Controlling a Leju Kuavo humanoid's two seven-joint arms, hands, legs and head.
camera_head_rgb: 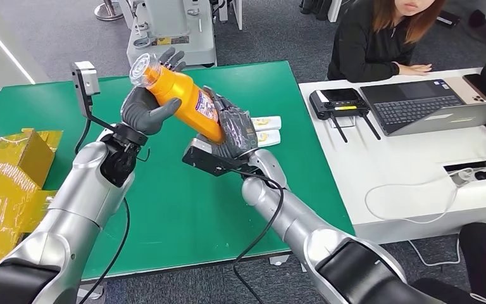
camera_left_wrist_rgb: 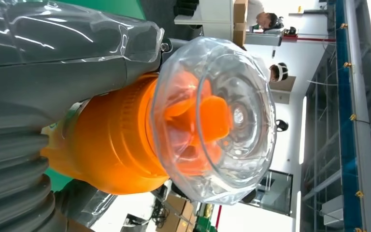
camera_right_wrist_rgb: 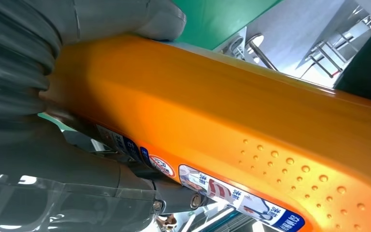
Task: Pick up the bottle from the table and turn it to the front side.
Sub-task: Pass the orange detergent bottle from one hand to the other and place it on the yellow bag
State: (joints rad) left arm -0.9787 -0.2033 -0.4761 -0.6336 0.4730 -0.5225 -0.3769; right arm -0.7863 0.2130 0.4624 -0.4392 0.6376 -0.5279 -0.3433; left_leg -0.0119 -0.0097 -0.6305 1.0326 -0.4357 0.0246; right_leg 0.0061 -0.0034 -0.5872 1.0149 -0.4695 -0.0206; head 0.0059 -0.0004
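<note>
An orange bottle (camera_head_rgb: 186,100) with a clear domed cap (camera_head_rgb: 144,69) hangs tilted above the green table (camera_head_rgb: 164,202), cap end up and to the left. My left hand (camera_head_rgb: 147,106) grips its neck end just below the cap. My right hand (camera_head_rgb: 234,130) holds its lower body near the base. The left wrist view looks straight onto the clear cap (camera_left_wrist_rgb: 215,121) and orange shoulder (camera_left_wrist_rgb: 111,145). Its orange side (camera_right_wrist_rgb: 232,125) with a strip of label (camera_right_wrist_rgb: 222,191) fills the right wrist view, thumb (camera_right_wrist_rgb: 121,19) pressed against it.
Two white tubes (camera_head_rgb: 267,130) lie on the table behind my right hand. Yellow wrapped packages (camera_head_rgb: 9,171) sit at the left edge. A white desk (camera_head_rgb: 417,152) with a laptop (camera_head_rgb: 430,104) and controller (camera_head_rgb: 338,101) stands to the right, a person (camera_head_rgb: 386,38) seated behind it.
</note>
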